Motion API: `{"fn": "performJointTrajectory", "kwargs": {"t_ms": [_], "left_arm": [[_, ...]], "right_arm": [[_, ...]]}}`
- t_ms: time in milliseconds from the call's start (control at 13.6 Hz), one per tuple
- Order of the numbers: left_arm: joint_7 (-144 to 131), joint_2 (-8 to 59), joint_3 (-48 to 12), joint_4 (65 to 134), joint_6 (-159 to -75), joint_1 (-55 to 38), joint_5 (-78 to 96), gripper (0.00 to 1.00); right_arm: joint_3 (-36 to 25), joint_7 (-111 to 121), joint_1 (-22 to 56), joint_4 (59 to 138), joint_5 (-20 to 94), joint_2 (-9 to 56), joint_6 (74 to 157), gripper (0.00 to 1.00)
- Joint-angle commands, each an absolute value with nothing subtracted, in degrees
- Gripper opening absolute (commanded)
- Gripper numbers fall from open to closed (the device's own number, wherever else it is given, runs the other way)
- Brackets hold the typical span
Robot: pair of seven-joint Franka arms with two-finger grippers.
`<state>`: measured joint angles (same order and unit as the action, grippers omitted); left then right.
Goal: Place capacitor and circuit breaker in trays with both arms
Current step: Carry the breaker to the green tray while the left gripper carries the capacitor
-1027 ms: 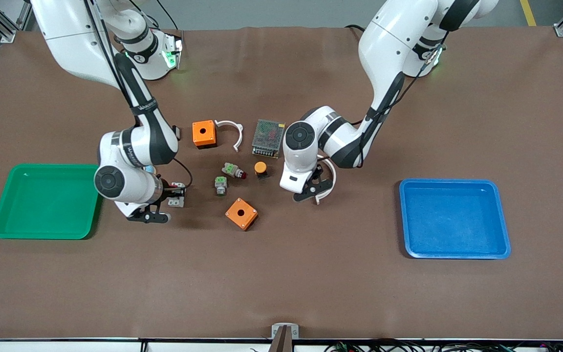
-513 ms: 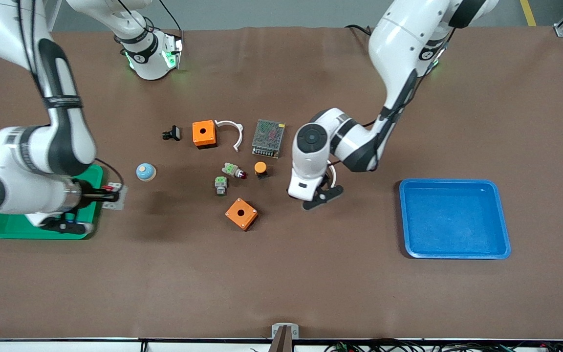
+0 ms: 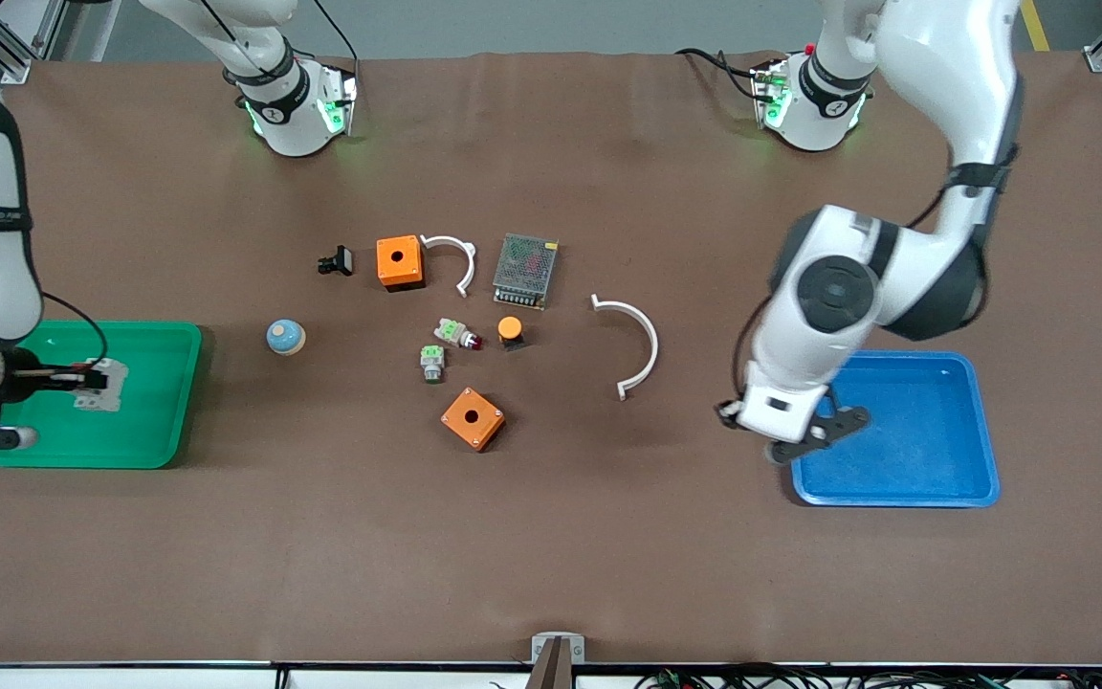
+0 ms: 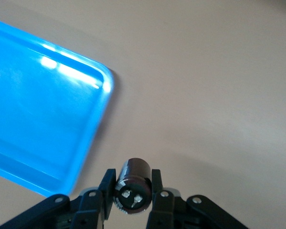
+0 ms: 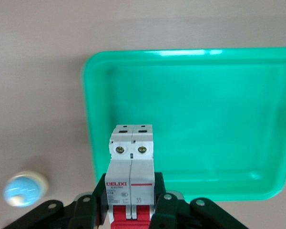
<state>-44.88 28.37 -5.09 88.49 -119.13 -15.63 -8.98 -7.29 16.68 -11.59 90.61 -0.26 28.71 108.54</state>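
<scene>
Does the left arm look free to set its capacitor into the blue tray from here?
Probably yes: the left gripper holds the capacitor beside the blue tray edge, and nothing lies in the tray.

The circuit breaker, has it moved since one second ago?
Yes. Held in the right gripper, the circuit breaker went from beside the green tray to over it.

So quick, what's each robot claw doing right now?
Left tool: closed on the small dark cylindrical capacitor.
Right tool: closed on the white block-shaped circuit breaker.
</scene>
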Motion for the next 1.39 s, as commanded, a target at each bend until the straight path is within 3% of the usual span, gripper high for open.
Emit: {"fn": "performJointTrajectory", "kwargs": {"t_ms": [0, 293, 807, 1027, 1100, 1173, 1247, 1320], "left_arm": [[-37.74, 27.60, -6.06, 91.14, -119.79, -8.91, -9.93, 0.00], [-31.47, 28.48, -6.15, 94.81, -121.54, -2.39, -9.76, 0.00], [-14.97, 28.56, -6.06, 104.14, -134.10, 7.98, -9.93, 0.00], [-7.49, 30.32, -6.06, 106.52, -140.52, 11.59, -9.93, 0.00], [-5.56, 30.76, -6.06, 106.52, -140.97, 12.56, -9.93, 0.01], [-3.27, 30.94, -6.06, 106.44, -140.98, 13.26, -9.93, 0.01], [-1.25, 31.02, -6.06, 106.44, -140.98, 14.32, -9.93, 0.01], [1.12, 31.37, -6.15, 106.35, -140.98, 15.37, -9.93, 0.01]], "right_arm": [[-6.15, 20.21, -15.72, 88.42, -1.76, 32.16, 112.48, 0.16], [-6.15, 20.13, -18.10, 89.38, -1.50, 36.73, 116.79, 0.16], [-6.06, 20.21, -18.81, 91.32, -0.97, 38.93, 121.73, 0.18], [-5.98, 20.21, -18.81, 91.32, -0.97, 39.37, 121.99, 0.23], [-5.98, 20.21, -18.72, 91.32, -0.97, 39.37, 121.91, 0.41], [-5.89, 20.21, -18.72, 91.23, -0.97, 39.29, 121.90, 0.84], [-5.89, 20.13, -18.63, 91.23, -0.97, 39.03, 121.64, 1.00], [-5.89, 19.95, -18.37, 91.23, -0.97, 38.59, 120.86, 1.00]]}}
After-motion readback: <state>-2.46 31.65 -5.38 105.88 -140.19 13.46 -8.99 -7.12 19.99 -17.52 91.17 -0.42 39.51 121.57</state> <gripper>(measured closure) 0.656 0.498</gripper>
